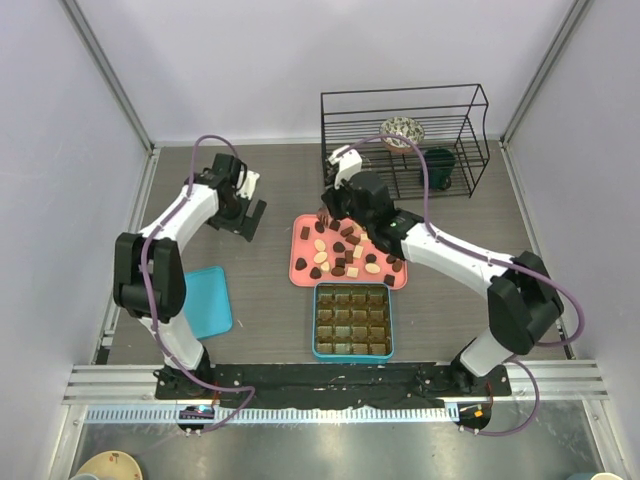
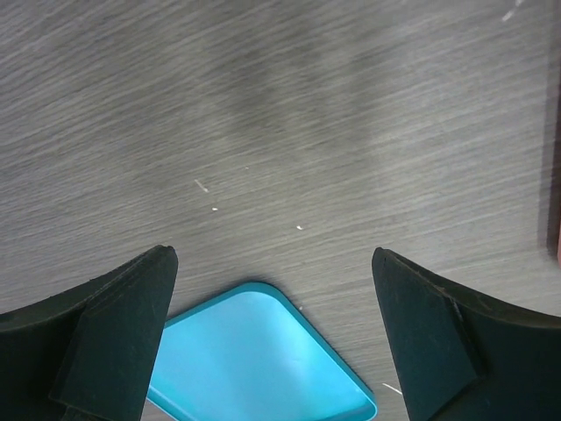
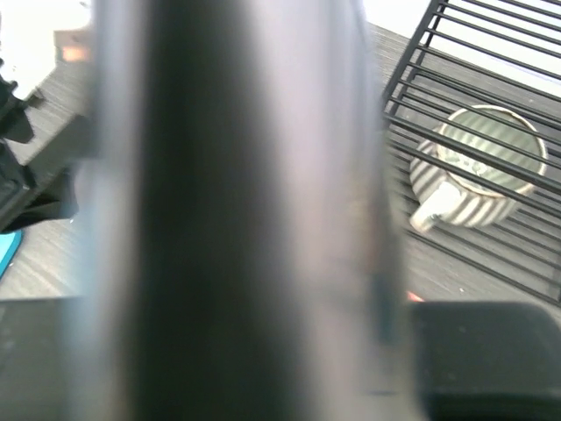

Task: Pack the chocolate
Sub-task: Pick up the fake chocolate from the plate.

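Top external view: a grey wood-grain bench [image 1: 270, 320] with two arms bolted at its near edge.
Chocolate: many small pieces of chocolate [image 1: 345, 250], dark brown, mid brown and cream, lie loose on a pink tray [image 1: 297, 262] in the middle of the bench.
Box: a teal box [image 1: 316, 320] with brown compartments sits between the tray and the near edge, just beside the tray. I cannot tell if any compartment is filled.
Handling: each piece is likely light and rigid but easily chipped, and smooth enough to slip. A gentle pinch across two opposite sides, one piece at a time, looks safest.
Left arm: bent at the elbow and reaching toward the far edge, left of the tray.
Left fingers [image 1: 248, 218]: spread wide and holding nothing, above bare bench. The left wrist view shows a corner of a teal lid [image 1: 208, 300] below them.
Right arm: stretched from the near right corner across the tray, with its wrist over the tray's far left corner.
Right fingers [image 1: 328, 213]: well above that corner. The wrist hides them from above and a dark blur fills the right wrist view, but they are nearly closed, most likely on something I cannot make out.
Other things: a black wire rack [image 1: 400, 100] at the far right corner, with a striped mug [image 3: 473, 167] inside.
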Available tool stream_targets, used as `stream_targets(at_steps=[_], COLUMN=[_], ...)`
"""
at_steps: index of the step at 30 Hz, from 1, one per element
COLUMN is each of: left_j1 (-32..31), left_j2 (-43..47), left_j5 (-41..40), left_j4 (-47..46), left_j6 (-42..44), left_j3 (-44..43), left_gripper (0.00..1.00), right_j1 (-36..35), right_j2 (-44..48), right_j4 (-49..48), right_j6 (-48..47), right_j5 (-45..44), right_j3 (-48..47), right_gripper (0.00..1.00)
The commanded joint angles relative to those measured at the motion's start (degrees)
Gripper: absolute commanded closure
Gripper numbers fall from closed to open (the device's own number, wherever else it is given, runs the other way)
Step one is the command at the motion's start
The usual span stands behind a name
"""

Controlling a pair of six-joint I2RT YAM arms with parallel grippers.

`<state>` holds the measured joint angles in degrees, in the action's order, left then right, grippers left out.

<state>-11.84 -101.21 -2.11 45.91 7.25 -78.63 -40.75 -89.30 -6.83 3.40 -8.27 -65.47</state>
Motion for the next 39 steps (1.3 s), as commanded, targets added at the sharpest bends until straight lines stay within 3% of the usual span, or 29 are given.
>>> stream_targets(at_steps=[1, 9, 18, 27, 39], left_j1=[0.9, 1.0, 1.0, 0.9, 1.0], left_j2=[2.6, 4.5, 7.3, 9.6, 10.5], left_j5=[0.3, -0.9, -1.0, -1.1, -2.3], left_j4=[-4.1, -4.0, -3.7, -3.9, -4.2], left_j6=[-1.0, 0.8, 1.5, 2.2, 2.8], left_j3=[-1.1, 0.9, 2.4, 4.5, 5.2], left_gripper=[0.02, 0.02, 0.03, 0.03, 0.03], right_j1=[-0.1, -0.1, -0.1, -0.1, -0.1], right_j2=[-2.8, -9.0, -9.9, -8.9, -9.9], right_j4=[-8.0, -12.4, -13.7, -15.3, -20.7], right_j6=[-0.7, -1.1, -0.1, -0.5, -0.7], right_j5=[-0.8, 1.1, 3.0, 7.6, 9.6], right_j3=[-4.4, -5.7, -5.6, -2.4, 1.1], right_gripper=[0.99, 0.99, 0.99, 0.73, 0.63])
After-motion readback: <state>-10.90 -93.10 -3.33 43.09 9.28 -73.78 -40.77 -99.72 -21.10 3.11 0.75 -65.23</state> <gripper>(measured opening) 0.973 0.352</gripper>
